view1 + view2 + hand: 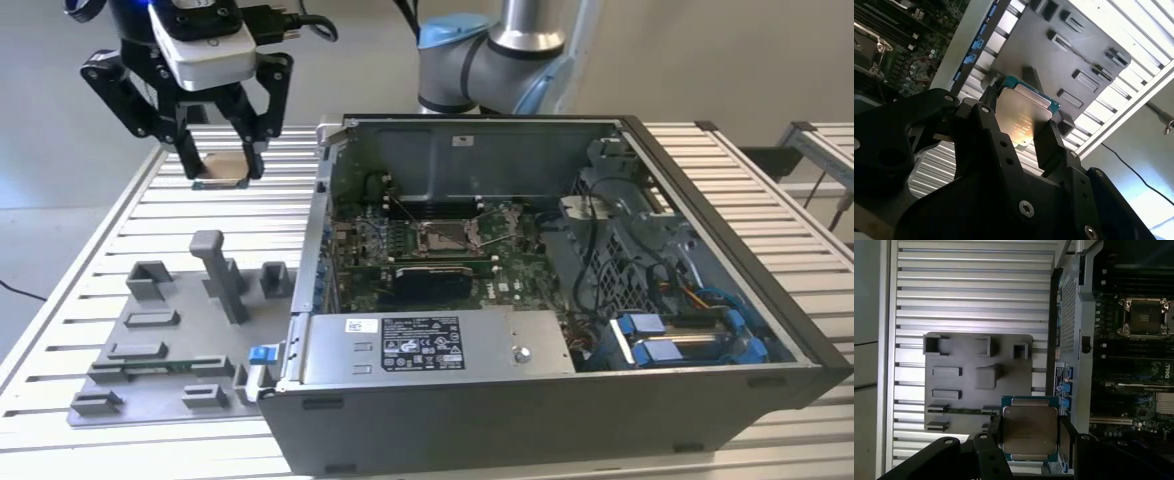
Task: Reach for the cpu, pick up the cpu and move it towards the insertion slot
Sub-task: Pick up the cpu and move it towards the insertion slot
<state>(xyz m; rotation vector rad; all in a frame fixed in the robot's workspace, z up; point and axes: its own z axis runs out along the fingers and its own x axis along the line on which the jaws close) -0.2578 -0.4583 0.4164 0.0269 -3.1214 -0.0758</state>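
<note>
A slatted metal desk (120, 215) carries everything, and the largest thing on it is an open computer case (561, 400) lying on its side, filling the exterior view's right and centre. Inside the case the motherboard (400, 255) lies flat, with a bundle of cables and blue connectors (667, 340) toward the exterior view's right. A labelled power supply box (427, 345) sits along the near wall of the case.

On the desk just beside the case, toward the exterior view's left, lies a grey plastic fixture tray (160, 345) with raised blocks and shallow recesses; it also shows in the first wrist view (954, 390) and the second wrist view (1054, 55).

The robot arm (501, 55) rises behind the case, and its black claw (220, 165) hangs in the air above the desk at the far left of the exterior view, well apart from the tray below it and outside the case.

The insertion slot (447, 237), a silver-framed square socket with thin wire levers, sits near the middle of the motherboard; in the first wrist view (1145, 317) it is well apart from the claw.

The cpu (222, 168) is clamped between the claw's two fingers, which are closed against its opposite edges. In both wrist views its silvery metal face with green edge shows (1029, 429) (1023, 117), held clear of the tray.
</note>
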